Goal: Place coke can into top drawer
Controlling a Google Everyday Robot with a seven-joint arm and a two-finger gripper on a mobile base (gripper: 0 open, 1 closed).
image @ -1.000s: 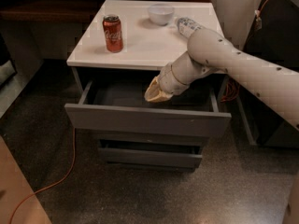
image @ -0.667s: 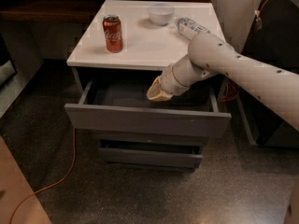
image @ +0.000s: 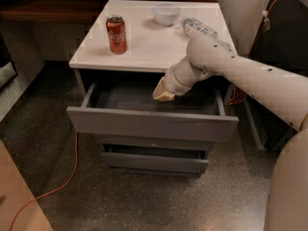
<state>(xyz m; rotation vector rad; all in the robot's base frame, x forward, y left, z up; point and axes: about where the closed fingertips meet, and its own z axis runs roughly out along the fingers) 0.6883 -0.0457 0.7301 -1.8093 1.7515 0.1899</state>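
The red coke can (image: 117,34) stands upright on the left part of the white cabinet top (image: 144,47). The top drawer (image: 151,124) is pulled open and its dark inside shows nothing in it. My gripper (image: 162,93) hangs over the open drawer, just below the front edge of the cabinet top, to the right of and lower than the can. It is apart from the can.
A white bowl (image: 166,14) and a clear plastic bottle (image: 198,28) lie at the back right of the top. One narrower grey drawer sits below. An orange cable (image: 57,186) runs over the floor at the left.
My gripper has shifted slightly right and down above the open drawer. The can has not moved.
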